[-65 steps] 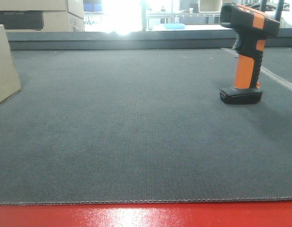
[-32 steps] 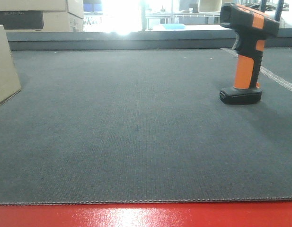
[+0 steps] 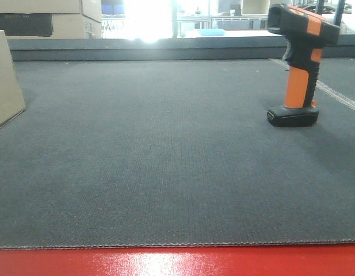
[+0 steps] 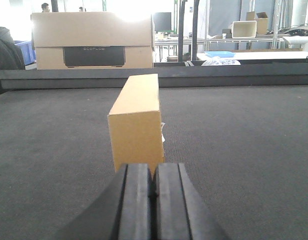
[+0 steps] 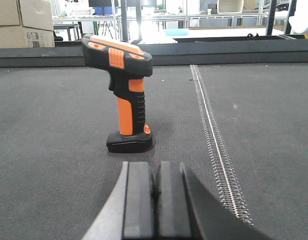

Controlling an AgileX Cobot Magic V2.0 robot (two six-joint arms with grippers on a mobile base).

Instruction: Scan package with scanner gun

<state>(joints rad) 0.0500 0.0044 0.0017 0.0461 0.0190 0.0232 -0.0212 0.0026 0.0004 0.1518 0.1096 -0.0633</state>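
Observation:
The package (image 4: 136,120), a plain tan cardboard box, stands on the dark grey mat just ahead of my left gripper (image 4: 153,172), which is shut with nothing in it. A sliver of white label (image 4: 162,135) shows on its right side. In the front view only the package's edge (image 3: 4,80) shows at far left. The scanner gun (image 5: 121,90) stands upright on its black foot, head pointing left, a short way ahead and left of my right gripper (image 5: 154,170), shut and empty. In the front view the scanner gun (image 3: 298,63) stands at the right.
A black-fronted carton (image 4: 94,47) sits beyond the mat's raised far edge (image 4: 154,80). A zipper-like seam (image 5: 216,145) runs along the mat right of the scanner. A red strip (image 3: 177,261) borders the mat's near edge. Tables and boxes fill the background.

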